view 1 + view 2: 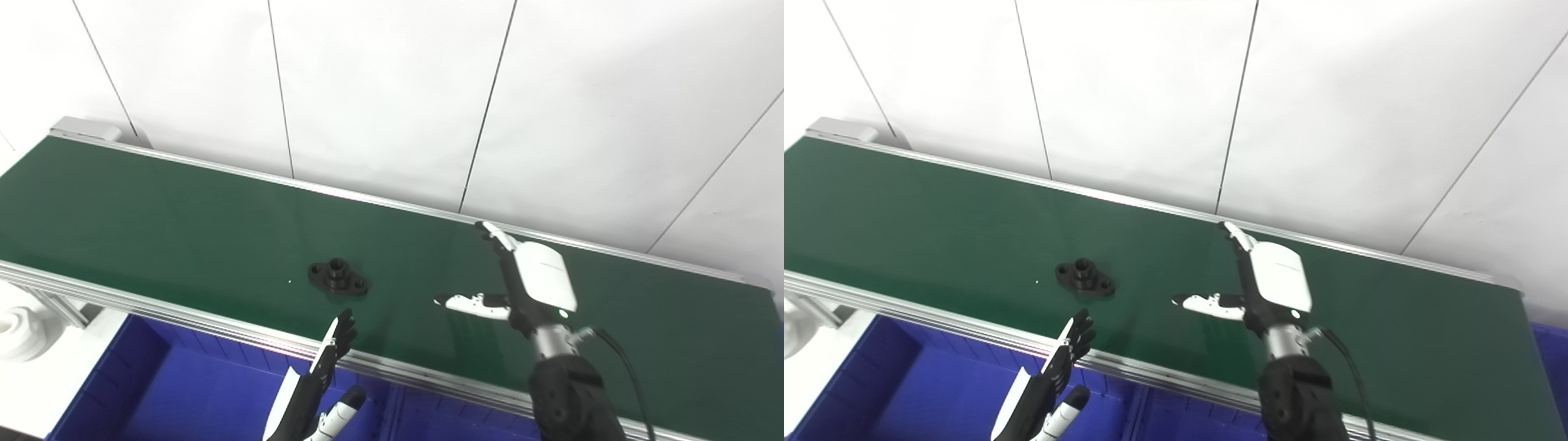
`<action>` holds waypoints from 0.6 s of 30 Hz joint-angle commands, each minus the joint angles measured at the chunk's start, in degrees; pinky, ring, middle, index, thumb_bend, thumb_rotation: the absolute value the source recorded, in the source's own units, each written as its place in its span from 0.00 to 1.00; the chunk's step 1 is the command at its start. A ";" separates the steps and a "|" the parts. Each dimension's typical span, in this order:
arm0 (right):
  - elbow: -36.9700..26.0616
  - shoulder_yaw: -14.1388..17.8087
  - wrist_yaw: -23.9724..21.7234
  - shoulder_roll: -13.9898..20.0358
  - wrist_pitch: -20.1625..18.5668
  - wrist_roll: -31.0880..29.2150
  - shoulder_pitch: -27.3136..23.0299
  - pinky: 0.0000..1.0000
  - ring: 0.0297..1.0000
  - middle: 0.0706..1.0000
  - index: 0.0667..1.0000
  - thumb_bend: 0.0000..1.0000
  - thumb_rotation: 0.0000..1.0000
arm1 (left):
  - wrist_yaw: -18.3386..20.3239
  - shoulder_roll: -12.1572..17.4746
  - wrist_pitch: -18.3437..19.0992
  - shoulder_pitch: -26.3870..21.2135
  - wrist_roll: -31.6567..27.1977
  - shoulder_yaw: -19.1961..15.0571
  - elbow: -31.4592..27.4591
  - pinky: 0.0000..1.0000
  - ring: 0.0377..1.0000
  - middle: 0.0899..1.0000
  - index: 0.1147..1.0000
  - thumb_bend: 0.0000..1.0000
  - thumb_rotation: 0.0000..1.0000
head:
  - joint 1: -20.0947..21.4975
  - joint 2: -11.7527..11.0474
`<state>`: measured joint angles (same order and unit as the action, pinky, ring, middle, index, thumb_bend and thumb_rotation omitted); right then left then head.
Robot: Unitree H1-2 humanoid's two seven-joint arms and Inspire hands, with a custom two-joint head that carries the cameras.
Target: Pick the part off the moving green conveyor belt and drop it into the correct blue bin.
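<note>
A small black flanged part [338,277] with a raised hub lies flat on the green conveyor belt [153,220], near its front rail. My right hand [520,278] hovers over the belt to the part's right, open, fingers stretched away and thumb pointing left toward the part, a clear gap between them. My left hand [315,389] is low at the belt's front edge, open with fingers straight, just in front of the part and above a blue bin [202,398]. Neither hand touches the part.
A second blue bin [453,422] adjoins the first under the front rail, and another blue bin corner [1549,355] shows at far right. A white stepped object [21,327] stands at the left. White wall panels rise behind the belt.
</note>
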<state>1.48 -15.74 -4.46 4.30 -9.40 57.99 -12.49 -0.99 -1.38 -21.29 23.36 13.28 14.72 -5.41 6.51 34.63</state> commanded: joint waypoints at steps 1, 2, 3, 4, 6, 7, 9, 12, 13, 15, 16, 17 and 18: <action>0.94 -1.36 1.49 -0.40 -1.07 1.39 -3.50 0.66 0.76 0.81 0.87 0.96 0.61 | -0.33 -0.64 -1.84 -0.27 0.43 0.44 -1.41 0.93 0.95 0.98 1.00 0.46 0.90 | -0.07 -0.03; 1.96 -2.06 1.66 -0.34 -1.42 1.83 -4.18 0.66 0.76 0.81 0.87 0.96 0.62 | -0.39 -0.72 -1.96 -0.26 0.51 0.51 -1.33 0.93 0.95 0.98 1.00 0.46 0.90 | -0.26 -0.07; 2.94 -2.68 1.77 -0.41 -1.81 2.22 -4.86 0.66 0.75 0.81 0.87 0.96 0.62 | -0.47 -0.80 -2.04 -0.23 0.66 0.59 -1.29 0.93 0.95 0.98 1.00 0.46 0.90 | -0.38 -0.16; 3.98 -3.25 1.99 -0.60 -2.19 2.56 -5.54 0.67 0.76 0.81 0.88 0.95 0.62 | -0.54 -0.87 -2.14 -0.21 0.74 0.66 -1.24 0.93 0.95 0.97 1.00 0.46 0.90 | -0.40 -0.18; 5.54 -4.30 1.76 -0.92 -2.98 3.16 -6.68 0.68 0.75 0.81 0.87 0.95 0.61 | -0.63 -0.99 -2.18 -0.11 0.95 0.80 -1.34 0.93 0.95 0.97 1.00 0.45 0.90 | -0.44 -0.28; 6.24 -4.90 1.58 -0.96 -3.22 3.47 -7.18 0.68 0.76 0.81 0.87 0.95 0.61 | -0.64 -1.02 -2.26 -0.09 1.04 0.89 -1.35 0.93 0.95 0.97 1.00 0.44 0.90 | -0.46 -0.44; 7.87 -6.55 1.50 -0.84 -3.26 4.46 -8.21 0.68 0.75 0.80 0.87 0.95 0.60 | -0.63 -0.94 -2.59 -0.12 1.11 1.00 -1.10 0.93 0.95 0.97 1.00 0.42 0.89 | -0.30 -0.73; 9.51 -9.17 1.36 -0.59 -3.71 6.37 -9.19 0.68 0.75 0.80 0.87 0.96 0.61 | -0.75 -0.95 -2.98 -0.20 1.25 1.05 -0.64 0.92 0.95 0.97 1.00 0.41 0.89 | -0.17 -0.87; 10.36 -10.54 0.99 -0.64 -3.78 7.35 -9.69 0.68 0.75 0.80 0.87 0.96 0.61 | -0.85 -1.00 -3.17 -0.26 1.32 1.05 -0.40 0.92 0.95 0.97 1.00 0.41 0.89 | -0.23 -0.90; 11.72 -12.78 0.64 -0.61 -3.83 8.82 -10.51 0.68 0.75 0.80 0.87 0.96 0.62 | -0.97 -1.15 -3.22 -0.32 1.47 1.10 -0.28 0.92 0.94 0.97 1.00 0.41 0.88 | -0.40 -0.88; 12.35 -13.90 0.25 -0.56 -3.92 9.54 -10.93 0.66 0.74 0.80 0.87 0.96 0.63 | -0.99 -1.27 -3.06 -0.28 1.59 1.17 -0.40 0.92 0.94 0.97 1.00 0.44 0.89 | -0.46 -0.86; 12.82 -14.87 -0.21 -0.55 -4.20 10.27 -11.30 0.65 0.73 0.79 0.88 0.96 0.63 | -1.03 -1.37 -2.89 -0.23 1.70 1.21 -0.54 0.91 0.94 0.97 1.00 0.45 0.89 | -0.48 -0.85; 13.17 -15.63 -0.62 -0.55 -4.48 10.74 -11.59 0.64 0.72 0.79 0.88 0.96 0.64 | -1.07 -1.47 -2.76 -0.18 1.86 1.26 -0.63 0.91 0.94 0.97 1.00 0.45 0.89 | -0.54 -0.81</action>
<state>15.81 -30.97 -5.27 4.22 -12.69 67.35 -21.25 -1.25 -1.93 -22.10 23.34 14.45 15.56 -4.93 5.98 33.84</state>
